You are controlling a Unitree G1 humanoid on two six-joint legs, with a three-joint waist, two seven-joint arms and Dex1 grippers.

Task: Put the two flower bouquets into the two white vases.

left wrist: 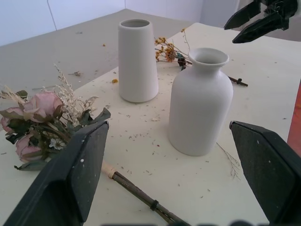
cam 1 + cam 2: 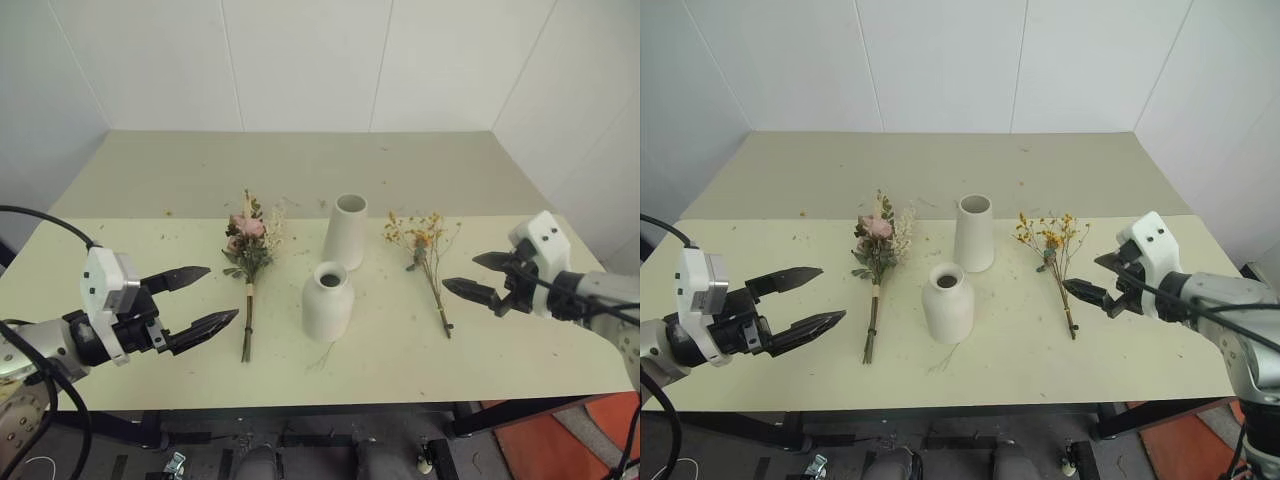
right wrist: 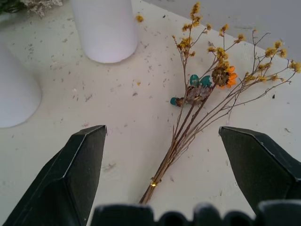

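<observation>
Approach step: both hands spread, empty. Right hand (image 2: 472, 278) at 3 o'clock of yellow-orange bunch (image 2: 428, 258); next, clamp its stems.

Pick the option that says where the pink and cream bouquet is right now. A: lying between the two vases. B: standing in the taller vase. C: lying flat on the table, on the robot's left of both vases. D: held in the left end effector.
C: the pink and cream bouquet lies flat on the table, left of the taller vase and the shorter vase, with the open left end effector empty beside it.
</observation>
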